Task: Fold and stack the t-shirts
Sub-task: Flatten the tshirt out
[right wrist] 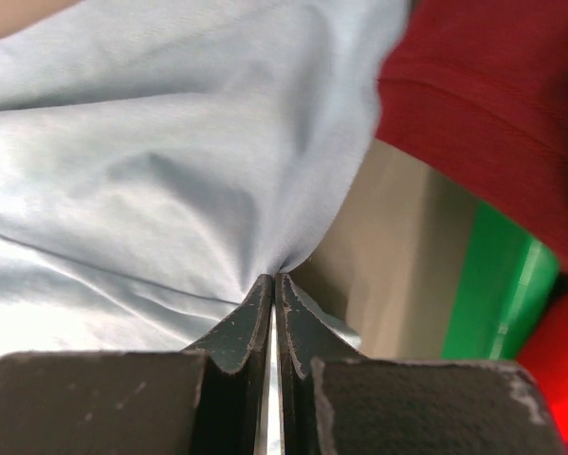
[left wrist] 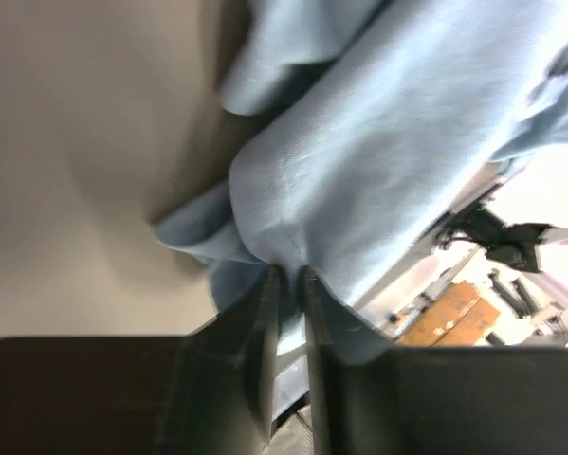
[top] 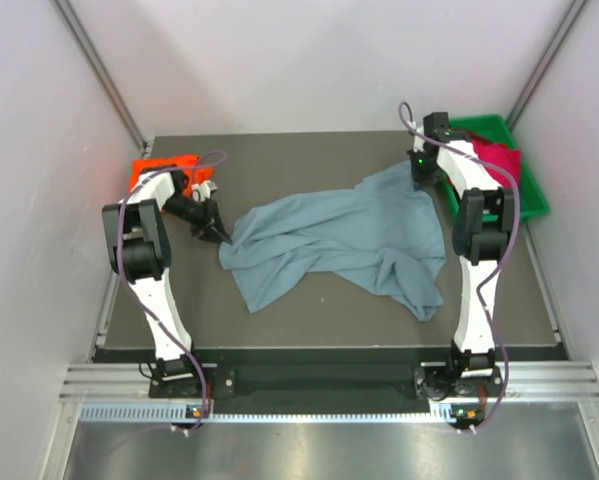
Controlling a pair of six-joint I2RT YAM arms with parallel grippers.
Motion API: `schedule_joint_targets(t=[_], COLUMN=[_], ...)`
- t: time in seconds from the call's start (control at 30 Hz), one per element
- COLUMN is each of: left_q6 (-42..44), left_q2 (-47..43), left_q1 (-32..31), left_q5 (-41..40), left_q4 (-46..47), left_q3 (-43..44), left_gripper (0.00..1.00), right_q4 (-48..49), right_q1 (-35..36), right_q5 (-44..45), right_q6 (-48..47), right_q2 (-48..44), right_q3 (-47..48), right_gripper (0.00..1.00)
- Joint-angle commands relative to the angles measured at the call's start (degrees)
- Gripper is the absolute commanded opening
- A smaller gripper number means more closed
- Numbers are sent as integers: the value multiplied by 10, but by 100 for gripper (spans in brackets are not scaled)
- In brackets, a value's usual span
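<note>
The large slate blue-grey t-shirt lies crumpled across the middle of the table. My left gripper is shut on its left edge; in the left wrist view the cloth bunches between the fingertips. My right gripper is shut on its far right corner; in the right wrist view the cloth is pinched at the tips. A crimson shirt lies in the green bin and shows in the right wrist view. An orange-red shirt lies at the far left.
The green bin stands at the far right edge of the table, close behind my right arm; its wall shows in the right wrist view. White walls enclose the table on three sides. The dark table top shows in front of the shirt.
</note>
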Motion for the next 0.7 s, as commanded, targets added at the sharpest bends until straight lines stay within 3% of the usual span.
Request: schedule_joint_targets(t=[0.0, 0.07, 0.23, 0.37, 0.47, 0.67], left_q6=[11, 13, 7, 18, 25, 12], left_q2=[-42, -43, -39, -2, 2, -42], left_q1=[2, 1, 16, 23, 23, 22], left_q5=[43, 42, 30, -24, -19, 18], left_q4=[-19, -16, 6, 25, 33, 13], left_q3=[1, 9, 73, 220, 287, 267], left_gripper=[13, 0, 0, 0, 0, 0], right_q4=[19, 20, 30, 38, 45, 42], right_q1=[17, 22, 21, 14, 6, -15], right_q5=[10, 15, 43, 69, 89, 76], right_q6=[-8, -9, -5, -6, -5, 0], right_q2=[-25, -27, -39, -43, -57, -120], right_q3=[32, 32, 52, 92, 102, 54], right_gripper=[0, 0, 0, 0, 0, 0])
